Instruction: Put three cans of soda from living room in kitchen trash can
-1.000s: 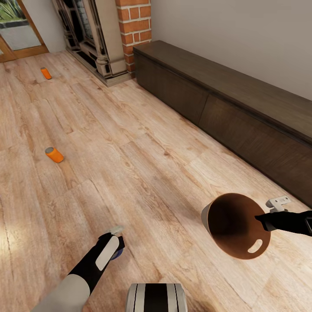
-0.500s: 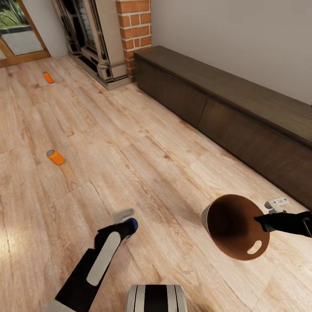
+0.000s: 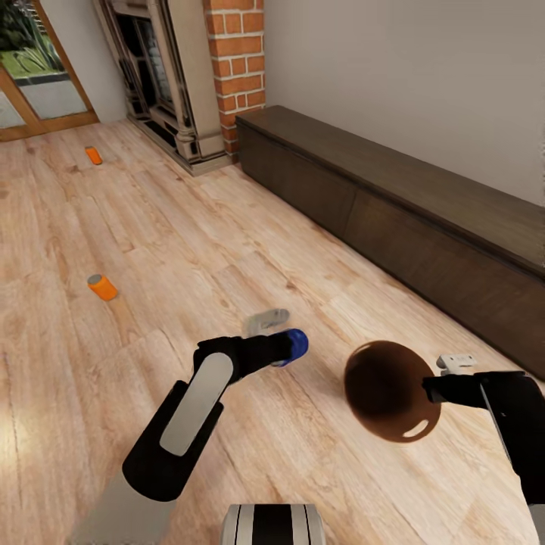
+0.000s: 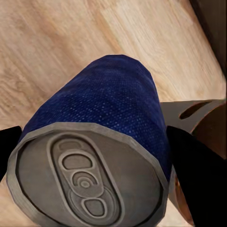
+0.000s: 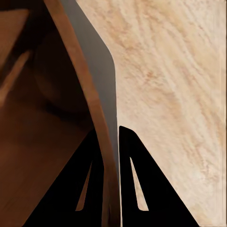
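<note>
My left gripper (image 3: 281,347) is shut on a dark blue soda can (image 3: 295,343) with a grey metal top (image 4: 71,182), held just left of the trash can. The trash can (image 3: 388,392), glossy brown inside, hangs tilted above the floor with its opening facing me. My right gripper (image 3: 434,389) is shut on its rim, and its fingers (image 5: 137,184) pinch the thin wall (image 5: 87,90). Two orange soda cans lie on the wood floor at the left, one near (image 3: 102,287) and one far (image 3: 93,155) by the door.
A long dark low cabinet (image 3: 393,204) runs along the right wall. The red-brick fireplace (image 3: 189,76) with its pale surround stands at the back. A glass door (image 3: 30,83) is at the far left. Light wood plank floor (image 3: 189,242) spreads between them.
My left arm has reached forward and right, carrying the blue can close to the trash can. The trash can has dropped a little and tilted. The head view has shifted.
</note>
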### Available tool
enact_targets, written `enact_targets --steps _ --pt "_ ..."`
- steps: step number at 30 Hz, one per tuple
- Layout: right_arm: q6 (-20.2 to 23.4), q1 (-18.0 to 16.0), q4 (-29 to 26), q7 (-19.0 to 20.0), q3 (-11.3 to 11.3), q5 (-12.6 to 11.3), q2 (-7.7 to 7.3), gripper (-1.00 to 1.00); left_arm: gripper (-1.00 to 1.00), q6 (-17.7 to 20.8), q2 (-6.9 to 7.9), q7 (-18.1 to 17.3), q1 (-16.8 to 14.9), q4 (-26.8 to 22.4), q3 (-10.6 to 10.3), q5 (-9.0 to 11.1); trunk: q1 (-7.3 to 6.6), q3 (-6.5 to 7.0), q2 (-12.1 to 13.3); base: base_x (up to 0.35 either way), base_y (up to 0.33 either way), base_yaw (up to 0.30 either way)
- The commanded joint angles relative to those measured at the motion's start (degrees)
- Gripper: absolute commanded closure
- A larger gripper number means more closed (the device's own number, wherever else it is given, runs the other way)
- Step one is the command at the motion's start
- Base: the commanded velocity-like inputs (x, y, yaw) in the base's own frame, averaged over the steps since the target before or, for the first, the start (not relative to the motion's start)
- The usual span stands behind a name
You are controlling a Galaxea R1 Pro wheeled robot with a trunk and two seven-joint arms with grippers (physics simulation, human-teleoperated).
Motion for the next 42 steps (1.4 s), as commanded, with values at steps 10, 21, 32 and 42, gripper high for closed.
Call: enact_targets --steps 10,21,32,42 --pt "0.6 -1.4 3.6 -0.7 0.1 -2.0 1.04 1.00 1.00 1.1 0.01 0.0 -2.6 -0.1 -2.5 12.0 -0.26 2.23 0.1 0.000 0.000 0.000" --pt "0.6 -1.4 4.1 -2.0 3.5 -2.0 1.87 1.00 1.00 1.1 -0.07 -0.7 -4.4 0.2 -3.2 23.8 -0.54 4.66 0.3 0.000 0.000 0.000" --pt "0.6 -1.3 1.5 -3.5 4.2 -2.2 6.76 1.00 1.00 0.8 -0.17 1.1 -7.2 11.0 -10.9 23.1 -0.83 7.10 0.4 0.000 0.000 0.000" --pt "0.6 -1.2 1.5 -3.6 8.5 -2.0 9.49 1.00 1.00 0.9 -0.18 2.3 -7.2 15.0 -11.2 23.0 -0.98 8.43 0.5 0.000 0.000 0.000"
